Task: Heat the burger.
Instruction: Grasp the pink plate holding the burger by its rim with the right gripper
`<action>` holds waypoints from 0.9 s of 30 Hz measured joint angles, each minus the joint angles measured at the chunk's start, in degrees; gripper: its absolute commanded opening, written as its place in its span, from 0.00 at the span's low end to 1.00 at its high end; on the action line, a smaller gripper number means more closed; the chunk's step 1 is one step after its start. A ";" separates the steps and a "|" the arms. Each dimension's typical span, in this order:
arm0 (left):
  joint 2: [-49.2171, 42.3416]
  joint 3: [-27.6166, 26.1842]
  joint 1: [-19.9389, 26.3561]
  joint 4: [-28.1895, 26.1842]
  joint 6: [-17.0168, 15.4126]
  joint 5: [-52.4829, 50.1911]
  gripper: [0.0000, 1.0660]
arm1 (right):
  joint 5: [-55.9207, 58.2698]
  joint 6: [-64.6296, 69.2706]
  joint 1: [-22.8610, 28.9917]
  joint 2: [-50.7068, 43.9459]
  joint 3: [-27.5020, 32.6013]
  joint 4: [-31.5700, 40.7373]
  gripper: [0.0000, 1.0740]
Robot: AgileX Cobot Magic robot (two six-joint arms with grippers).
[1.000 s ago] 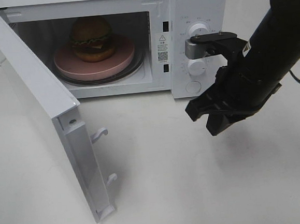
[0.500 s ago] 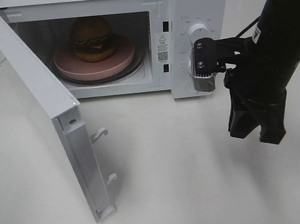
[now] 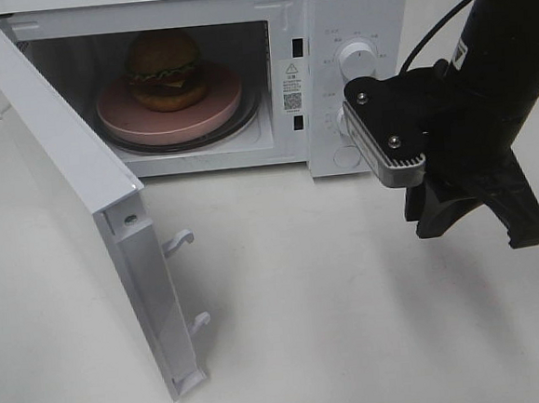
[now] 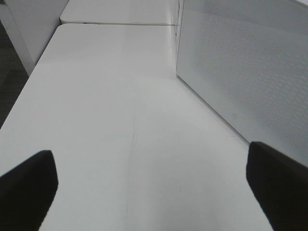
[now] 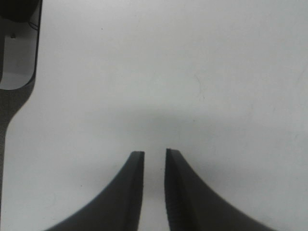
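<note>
The burger [image 3: 165, 69] sits on a pink plate [image 3: 171, 111] inside the white microwave [image 3: 348, 9], whose door [image 3: 73, 198] swings wide open to the left. My right gripper [image 3: 477, 232] hangs to the right of the microwave's control panel and points down at the table. Its jaws are open a little with nothing between them; the right wrist view shows the gripper [image 5: 154, 154] over bare white tabletop. My left gripper [image 4: 149, 154] shows only in the left wrist view, wide open and empty, beside the perforated door panel [image 4: 240, 72].
Two knobs [image 3: 359, 56] are on the microwave's front panel, the lower one partly behind my right wrist camera [image 3: 390, 136]. Two latch hooks [image 3: 177, 239] stick out of the door's edge. The white table [image 3: 308, 329] stretches in front of the microwave.
My right arm has turned its gripper down toward the table. Its jaws have parted slightly. The burger and door stayed put.
</note>
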 measured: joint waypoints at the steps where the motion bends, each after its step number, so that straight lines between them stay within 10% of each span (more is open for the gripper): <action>1: 0.00 0.00 0.00 0.00 0.00 0.00 0.94 | 0.00 0.00 0.00 0.00 0.00 -0.23 0.43; 5: 0.00 0.00 0.00 0.00 0.00 0.00 0.94 | -1.32 2.35 0.00 0.00 0.00 -0.17 0.81; 8: 0.00 0.00 0.00 0.00 -0.06 0.00 0.94 | -2.52 5.10 0.00 0.00 0.00 0.06 0.92; 27: 0.00 0.00 0.00 0.00 -0.06 0.00 0.94 | -14.09 6.65 3.90 0.00 0.00 -6.99 0.88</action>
